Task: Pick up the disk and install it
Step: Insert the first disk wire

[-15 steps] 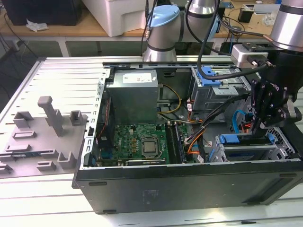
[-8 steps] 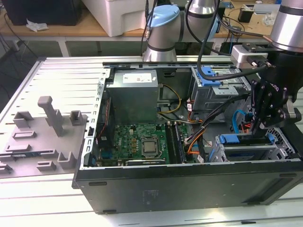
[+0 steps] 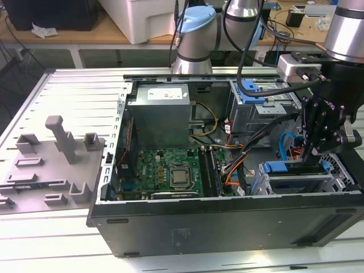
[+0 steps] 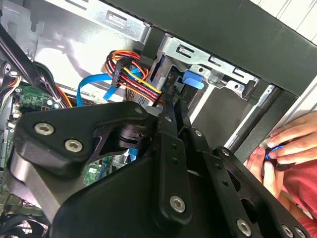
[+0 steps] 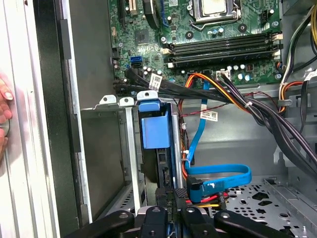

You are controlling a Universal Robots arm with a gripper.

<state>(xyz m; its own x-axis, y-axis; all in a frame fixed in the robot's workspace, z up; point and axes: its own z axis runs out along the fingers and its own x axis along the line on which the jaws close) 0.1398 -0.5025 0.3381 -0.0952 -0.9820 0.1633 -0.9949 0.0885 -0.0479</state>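
The disk (image 3: 282,167) stands on edge in the metal drive cage (image 3: 273,182) at the front corner of the open computer case, on the exterior view's right. Its blue carrier strip shows along the top. In the first wrist view the blue carrier (image 5: 156,131) sits between the cage's silver walls, with the disk's dark edge running down toward my fingers. My gripper (image 3: 311,153) hangs straight over the cage and is shut on the disk's edge in both wrist views (image 5: 171,194) (image 4: 173,116).
The green motherboard (image 3: 165,170), a big grey box (image 3: 159,114) and a second cage with a small blue latch (image 3: 250,91) fill the case. Blue and orange cables (image 5: 218,178) lie beside the disk. A person's hands are beyond the case's outer edge.
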